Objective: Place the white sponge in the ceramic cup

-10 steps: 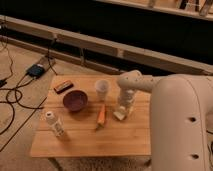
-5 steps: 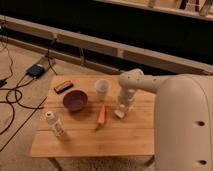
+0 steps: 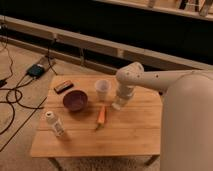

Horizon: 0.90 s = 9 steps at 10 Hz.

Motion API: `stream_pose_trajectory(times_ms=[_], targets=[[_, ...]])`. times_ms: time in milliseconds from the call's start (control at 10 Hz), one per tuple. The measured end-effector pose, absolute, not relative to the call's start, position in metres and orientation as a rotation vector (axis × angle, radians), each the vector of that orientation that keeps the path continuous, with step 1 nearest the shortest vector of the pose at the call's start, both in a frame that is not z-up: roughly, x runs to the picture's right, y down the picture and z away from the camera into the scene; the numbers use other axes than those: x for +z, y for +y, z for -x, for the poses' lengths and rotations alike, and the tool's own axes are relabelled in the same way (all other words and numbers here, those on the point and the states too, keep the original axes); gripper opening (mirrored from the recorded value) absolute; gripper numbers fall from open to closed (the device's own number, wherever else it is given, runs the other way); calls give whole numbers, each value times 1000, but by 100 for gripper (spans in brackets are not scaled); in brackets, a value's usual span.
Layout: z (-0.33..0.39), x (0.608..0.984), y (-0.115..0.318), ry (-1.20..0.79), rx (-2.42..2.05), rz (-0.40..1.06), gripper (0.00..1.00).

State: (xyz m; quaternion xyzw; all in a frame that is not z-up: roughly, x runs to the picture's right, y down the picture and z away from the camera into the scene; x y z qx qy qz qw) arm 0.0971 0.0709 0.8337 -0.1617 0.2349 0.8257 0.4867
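Observation:
The white ceramic cup [image 3: 102,89] stands upright near the table's far middle. My gripper [image 3: 120,103] points down just right of the cup, above the table surface. A pale patch at its tip looks like the white sponge [image 3: 117,106], mostly hidden by the gripper. The sponge is held, not lying on the table.
On the wooden table [image 3: 130,135] are a dark purple bowl [image 3: 75,100] left of the cup, an orange carrot-shaped thing [image 3: 101,116] in front of it, a white capped bottle [image 3: 55,124] at the front left and a small dark flat object [image 3: 63,86] at the far left. Cables lie on the floor to the left.
The gripper has risen beside the cup. The arm has moved up. The other objects have not moved.

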Motion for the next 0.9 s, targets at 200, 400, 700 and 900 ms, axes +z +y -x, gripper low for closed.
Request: stream_pose_trajectory(times_ms=[200,400,700,900], targets=[[-86,816,42,520,1956,341,0],[-65,799,10,457,1886,293,0],[-45,789,-26,398,1798,225,0],[-38,798,-46,364,1729,171,0]])
